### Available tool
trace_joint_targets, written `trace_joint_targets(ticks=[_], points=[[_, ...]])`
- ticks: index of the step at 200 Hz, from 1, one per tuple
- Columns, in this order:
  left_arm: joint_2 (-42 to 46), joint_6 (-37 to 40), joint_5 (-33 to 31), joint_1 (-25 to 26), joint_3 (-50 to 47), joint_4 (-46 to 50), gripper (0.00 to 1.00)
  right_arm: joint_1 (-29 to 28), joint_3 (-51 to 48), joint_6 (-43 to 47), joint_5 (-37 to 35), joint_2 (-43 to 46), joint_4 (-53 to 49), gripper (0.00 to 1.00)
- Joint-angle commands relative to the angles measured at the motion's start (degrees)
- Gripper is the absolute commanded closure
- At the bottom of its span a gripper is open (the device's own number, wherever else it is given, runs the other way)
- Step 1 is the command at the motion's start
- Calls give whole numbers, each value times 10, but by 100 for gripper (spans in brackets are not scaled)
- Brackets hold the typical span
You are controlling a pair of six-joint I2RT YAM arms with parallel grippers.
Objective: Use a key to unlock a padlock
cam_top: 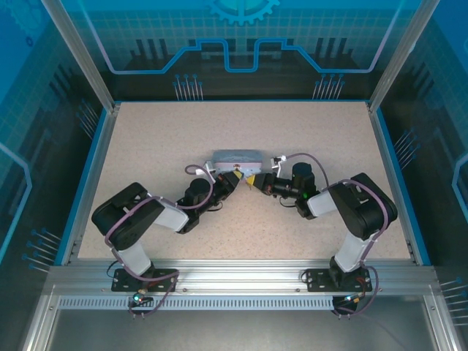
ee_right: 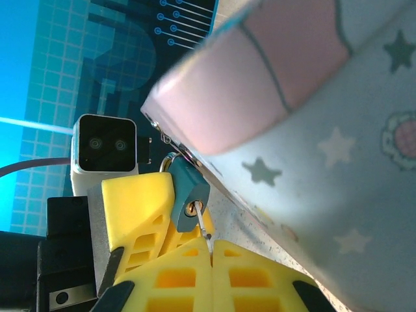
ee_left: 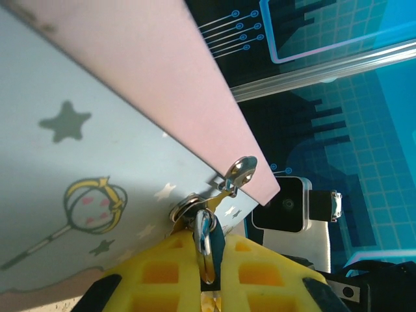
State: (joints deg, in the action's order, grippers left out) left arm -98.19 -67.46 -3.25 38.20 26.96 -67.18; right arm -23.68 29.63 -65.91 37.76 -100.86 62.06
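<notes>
The small teal padlock [ee_right: 187, 190] hangs by its thin shackle from the hasp [ee_left: 239, 171] of a pale-blue tin box [cam_top: 236, 156] with a pink lid. My left gripper [ee_left: 211, 273] is shut on the padlock [ee_left: 219, 242], with yellow fingers [ee_right: 140, 208] on either side of its body. The thin metal key [ee_right: 205, 225] has its tip in the brass keyhole on the padlock's underside. My right gripper [ee_right: 212, 252] is shut on the key's other end, just below the lock. From above, the left gripper [cam_top: 235, 178] and the right gripper [cam_top: 255, 180] meet tip to tip in front of the box.
The tin box [ee_right: 338, 130] lies mid-table just behind both grippers, its star-printed side [ee_left: 97, 162] close to the fingers. A raised blue rim [cam_top: 88, 168] and aluminium posts bound the speckled table [cam_top: 241, 124]. Open table surface lies beyond the box and to both sides.
</notes>
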Motion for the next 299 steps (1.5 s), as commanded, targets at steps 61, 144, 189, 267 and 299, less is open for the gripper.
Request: trace_joint_targets(ticks=[61,144,189,267,299], points=[[18,0,61,15,26,-27,100,-6,38,1,26,-2,30,100],[15,2,71,15,2,-29,100,25,28,36,32,36,-31,100],[8,1,87,15,-1,-47,100,40,29,36,36,35,-34,100],[-4,-1,101,17,3,-60,100,49,33,30,41,32,-29,100],[-10,-3,102,19,8,-65,100,45,33,23,39,24,-20,100]])
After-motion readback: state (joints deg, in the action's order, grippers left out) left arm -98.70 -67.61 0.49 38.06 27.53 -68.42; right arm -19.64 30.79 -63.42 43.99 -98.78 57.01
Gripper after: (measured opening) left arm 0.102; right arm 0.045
